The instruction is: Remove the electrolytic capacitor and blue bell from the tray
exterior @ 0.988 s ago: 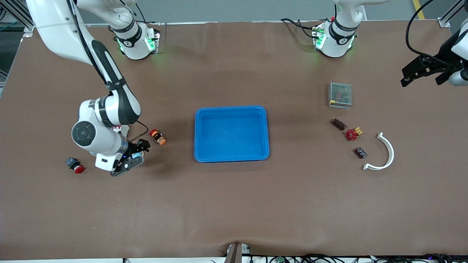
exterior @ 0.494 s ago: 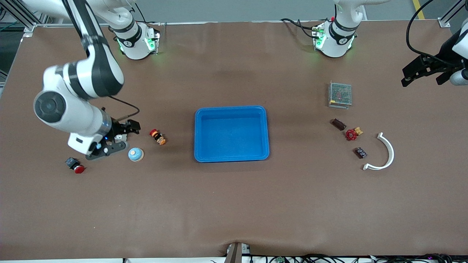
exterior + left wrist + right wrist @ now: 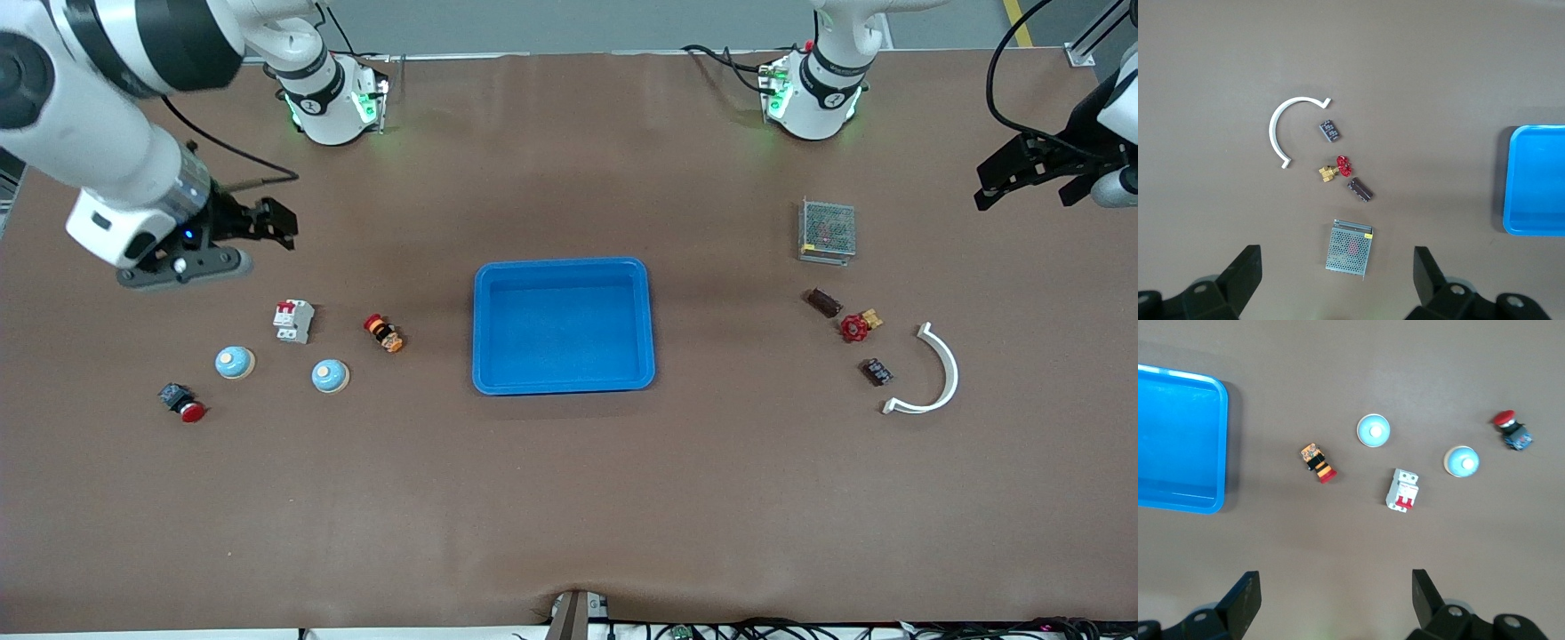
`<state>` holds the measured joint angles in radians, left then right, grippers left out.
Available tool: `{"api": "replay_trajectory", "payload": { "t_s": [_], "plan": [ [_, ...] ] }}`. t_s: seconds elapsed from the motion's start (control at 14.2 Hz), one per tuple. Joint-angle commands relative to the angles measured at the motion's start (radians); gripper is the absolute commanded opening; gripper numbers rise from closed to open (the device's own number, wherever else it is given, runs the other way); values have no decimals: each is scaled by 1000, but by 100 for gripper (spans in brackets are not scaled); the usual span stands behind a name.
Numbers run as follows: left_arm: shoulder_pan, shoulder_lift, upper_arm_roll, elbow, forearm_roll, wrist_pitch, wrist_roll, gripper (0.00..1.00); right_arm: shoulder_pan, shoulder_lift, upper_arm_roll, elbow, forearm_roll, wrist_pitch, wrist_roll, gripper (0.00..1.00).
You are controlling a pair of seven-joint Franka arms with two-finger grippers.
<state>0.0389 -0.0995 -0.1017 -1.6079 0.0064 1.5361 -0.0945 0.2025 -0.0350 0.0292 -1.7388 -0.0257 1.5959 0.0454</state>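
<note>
Tray [image 3: 564, 325] sits empty mid-bench, so removal looks done. Two blue bells [image 3: 330, 376] [image 3: 235, 363] lie on the bench toward the right arm's end. Right claw [image 3: 233, 240] hangs released above them; left claw [image 3: 1022, 174] waits, released, over the bench edge. Capacitor unclear, maybe a dark part [image 3: 876, 372] near the mesh box [image 3: 827, 230].

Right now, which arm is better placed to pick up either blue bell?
Probably the right. The right gripper hangs open over the right arm's end of the table, near both blue bells; the left gripper waits open at the left arm's end.
</note>
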Motion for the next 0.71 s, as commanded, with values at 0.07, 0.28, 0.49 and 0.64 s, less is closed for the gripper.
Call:
{"api": "replay_trajectory", "payload": {
  "t_s": [0.07,0.28,0.49,0.64],
  "plan": [
    [-2,6,-4,17,-6,-22,18,100,-3,-127,-12,-36,-19,-62,22,100],
    [-2,4,-4,17,-6,-30,19,100,-67,-206,-15,-37,-17,-126,-1,100],
    [-2,4,-4,17,-11,-30,19,100,-162,-262,-26,-56,-19,-195,-133,100],
    [-2,4,-4,17,-11,-30,19,100,-184,-263,-28,-54,-19,-197,-139,100]
  ]
}}
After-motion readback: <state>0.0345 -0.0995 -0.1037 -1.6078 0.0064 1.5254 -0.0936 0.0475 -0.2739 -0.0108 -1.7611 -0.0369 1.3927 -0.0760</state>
